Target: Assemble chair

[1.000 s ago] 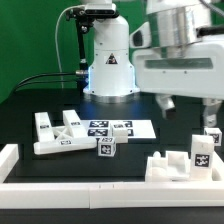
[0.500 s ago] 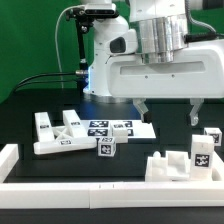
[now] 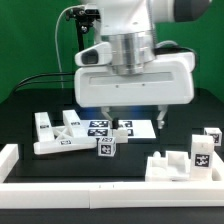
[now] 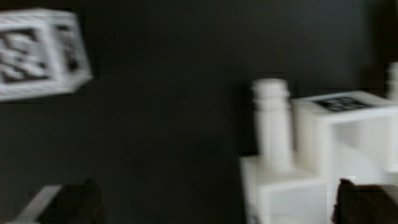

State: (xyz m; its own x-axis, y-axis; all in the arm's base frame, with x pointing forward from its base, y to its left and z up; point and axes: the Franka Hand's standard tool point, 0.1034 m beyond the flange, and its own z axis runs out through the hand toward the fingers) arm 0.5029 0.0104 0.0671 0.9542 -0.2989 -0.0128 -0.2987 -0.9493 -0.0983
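Chair pieces [image 3: 58, 141] apart on black table [image 3: 22, 108] within white border rail [image 3: 9, 158]

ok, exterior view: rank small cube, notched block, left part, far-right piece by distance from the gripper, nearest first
1. small cube, toward the camera, slightly left of the gripper.
2. notched block, front right.
3. left part, far left, and far-right piece, right edge: too close to call.

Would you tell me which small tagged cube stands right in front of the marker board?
The cube toward the exterior view's left; the other cube sits far right, near the notched piece, away from the marker board.
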